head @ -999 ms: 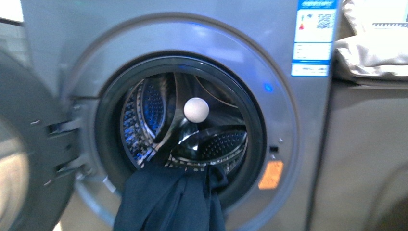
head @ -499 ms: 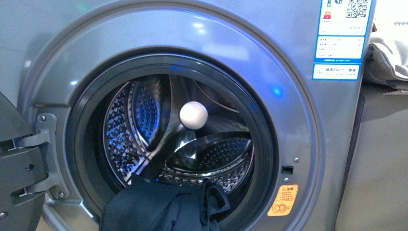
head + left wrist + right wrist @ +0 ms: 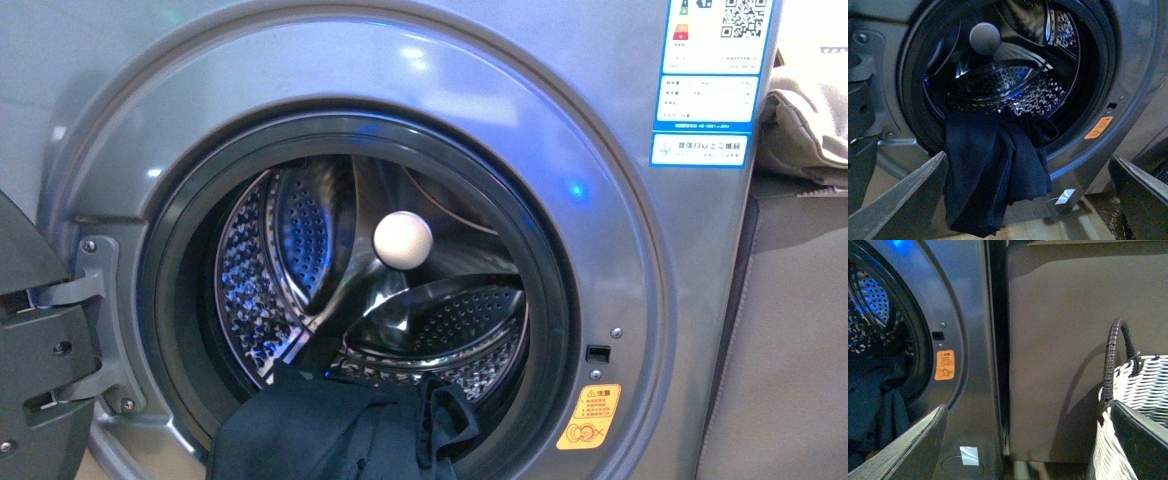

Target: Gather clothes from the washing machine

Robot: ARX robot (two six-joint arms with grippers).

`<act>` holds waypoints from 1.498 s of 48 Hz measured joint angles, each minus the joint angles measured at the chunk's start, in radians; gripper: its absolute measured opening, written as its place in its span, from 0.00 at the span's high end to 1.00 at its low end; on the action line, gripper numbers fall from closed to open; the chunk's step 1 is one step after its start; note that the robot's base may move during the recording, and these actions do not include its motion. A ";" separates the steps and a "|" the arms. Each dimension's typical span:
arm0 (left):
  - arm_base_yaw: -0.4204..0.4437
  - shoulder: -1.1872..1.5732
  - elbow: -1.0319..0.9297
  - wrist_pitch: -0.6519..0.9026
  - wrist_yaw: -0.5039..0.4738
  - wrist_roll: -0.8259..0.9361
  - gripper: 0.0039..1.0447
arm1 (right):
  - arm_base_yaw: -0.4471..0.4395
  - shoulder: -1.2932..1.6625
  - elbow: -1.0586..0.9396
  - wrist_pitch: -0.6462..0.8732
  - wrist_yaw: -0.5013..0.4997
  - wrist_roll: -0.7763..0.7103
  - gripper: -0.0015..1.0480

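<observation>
The grey-silver washing machine [image 3: 620, 230] fills the front view with its porthole open and the perforated steel drum [image 3: 440, 320] exposed. The clothes [image 3: 340, 430], a dark navy limp garment, hang out over the lower rim of the opening. From the left wrist the clothes [image 3: 993, 170] drape down the machine's front. My left gripper [image 3: 1030, 200] is open in front of the hanging fabric, not touching it. My right gripper [image 3: 1028, 440] is open beside the washing machine [image 3: 973, 340], facing its right edge, with a fold of the clothes [image 3: 890, 410] at the rim. Neither arm shows in the front view.
The open door [image 3: 35, 340] stands at the left on its hinge. A white ball [image 3: 402, 240] sits inside the drum. A dark cabinet side [image 3: 1073, 340] adjoins the machine. A woven white basket [image 3: 1138, 400] with a dark handle stands by the right gripper. Beige fabric [image 3: 805, 125] lies on top.
Between one second and half a second ago the front view closed in on the porthole and shifted, and the machine grew larger. Since then nothing has visibly moved.
</observation>
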 joint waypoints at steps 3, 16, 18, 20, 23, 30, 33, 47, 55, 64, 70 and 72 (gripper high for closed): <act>-0.027 0.116 0.030 0.079 -0.023 0.013 0.06 | 0.000 0.000 0.000 0.000 0.000 0.000 0.07; -0.108 0.609 0.234 0.256 -0.084 0.048 0.06 | 0.000 0.000 0.000 0.000 0.000 0.000 0.07; -0.119 0.668 0.270 0.267 -0.090 0.050 0.06 | 0.000 0.000 0.000 0.000 0.000 0.000 0.07; -0.129 0.713 0.299 0.274 -0.095 0.055 0.06 | 0.000 0.000 0.000 0.000 0.000 0.000 0.07; -0.142 0.783 0.338 0.283 -0.106 0.060 0.06 | 0.000 0.000 0.000 0.000 0.000 0.000 0.07; -0.161 0.925 0.412 0.298 -0.119 0.082 0.06 | 0.000 0.000 0.000 0.000 0.000 0.000 0.07; -0.168 0.984 0.447 0.300 -0.133 0.095 0.06 | 0.000 0.000 0.000 0.000 0.000 0.000 0.07; -0.190 1.186 0.603 0.271 -0.166 0.141 0.06 | 0.000 0.000 0.000 0.000 0.000 0.000 0.07; -0.195 1.257 0.689 0.218 -0.180 0.145 0.06 | 0.000 0.000 0.000 0.000 0.000 0.000 0.07; -0.202 1.331 0.772 0.188 -0.213 0.160 0.06 | 0.000 0.000 0.000 0.000 0.000 0.000 0.07; -0.204 1.374 0.823 0.179 -0.251 0.166 0.06 | 0.000 0.000 0.000 0.000 0.000 0.000 0.07; -0.203 1.384 0.835 0.175 -0.261 0.167 0.06 | 0.000 0.000 0.000 0.000 0.000 0.000 0.07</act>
